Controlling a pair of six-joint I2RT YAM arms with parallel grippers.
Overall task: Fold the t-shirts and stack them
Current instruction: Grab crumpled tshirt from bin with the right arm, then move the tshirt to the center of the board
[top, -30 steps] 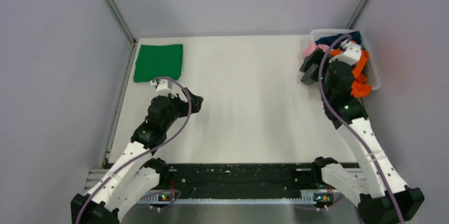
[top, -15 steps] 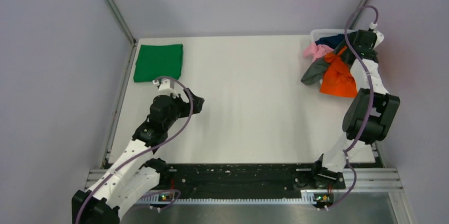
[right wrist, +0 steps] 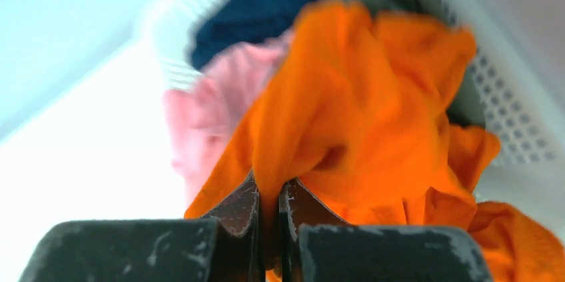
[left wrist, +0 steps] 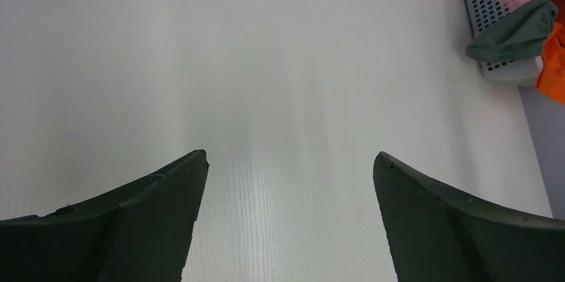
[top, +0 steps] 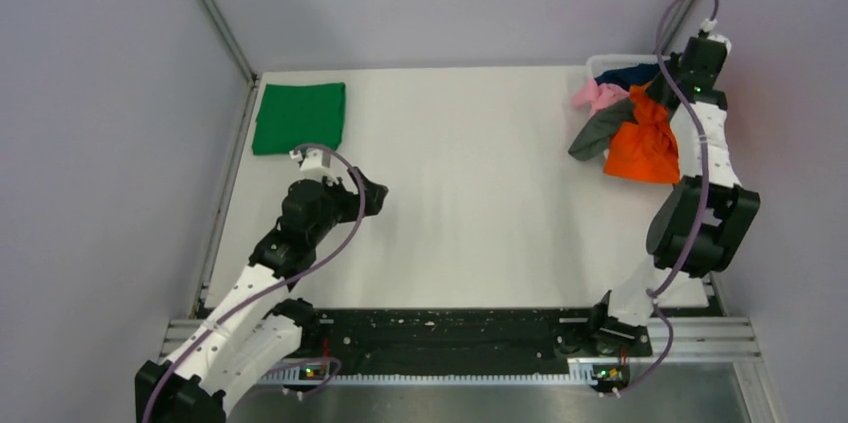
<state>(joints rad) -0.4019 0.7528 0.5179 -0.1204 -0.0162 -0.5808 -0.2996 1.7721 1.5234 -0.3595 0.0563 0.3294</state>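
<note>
Left pincer [left wrist: 290, 159]: wide open, nothing in it, up over the bare white counter [top: 470, 193], nearer the left edge. Far left corner: green t-shirt [top: 299, 117], folded flat in a neat square, well apart from that pincer. Over by the far right corner: white basket [left wrist: 496, 2], with pink t-shirt [top: 595, 95] and grey t-shirt [top: 595, 133] spilling over its rim toward the counter, navy t-shirt [top: 630, 74] inside. Right pincer [right wrist: 270, 192]: squeezed tight on a bunch of the orange t-shirt [top: 645, 143], held up high, cloth hanging down in a lump, just beside the grey one.
</note>
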